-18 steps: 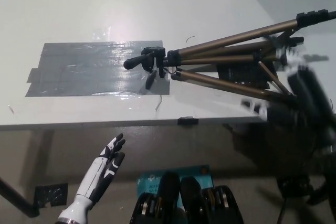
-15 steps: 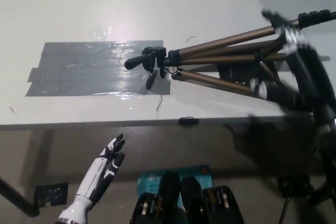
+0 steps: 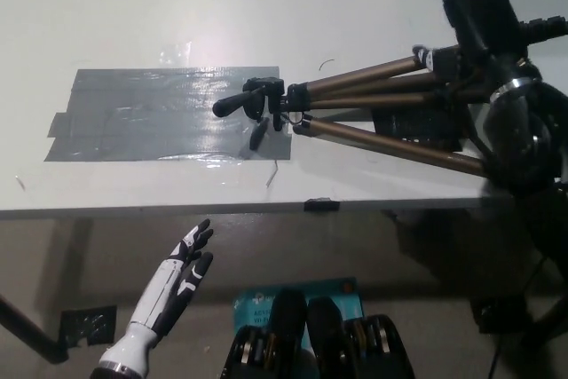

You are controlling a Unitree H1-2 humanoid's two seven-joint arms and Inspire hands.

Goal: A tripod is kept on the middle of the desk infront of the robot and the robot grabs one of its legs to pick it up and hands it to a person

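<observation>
A bronze tripod point(image 3: 373, 99) with a black head point(image 3: 257, 104) lies on its side on the white desk point(image 3: 222, 6), its legs fanning out toward the right edge. My black right hand point(image 3: 475, 11) hovers over the upper leg near the far right, fingers spread and pointing away, holding nothing. Part of the legs is hidden behind its wrist and forearm. My white left hand point(image 3: 177, 281) rests open below the desk's front edge at the lower left.
A large patch of grey tape point(image 3: 151, 117) covers the desk left of the tripod head. A black pad point(image 3: 413, 126) lies under the legs. A small black clip point(image 3: 317, 206) sits on the desk's front edge.
My right hand has swept up from the desk's lower right edge to above the tripod's upper leg. The tripod and left hand have stayed put.
</observation>
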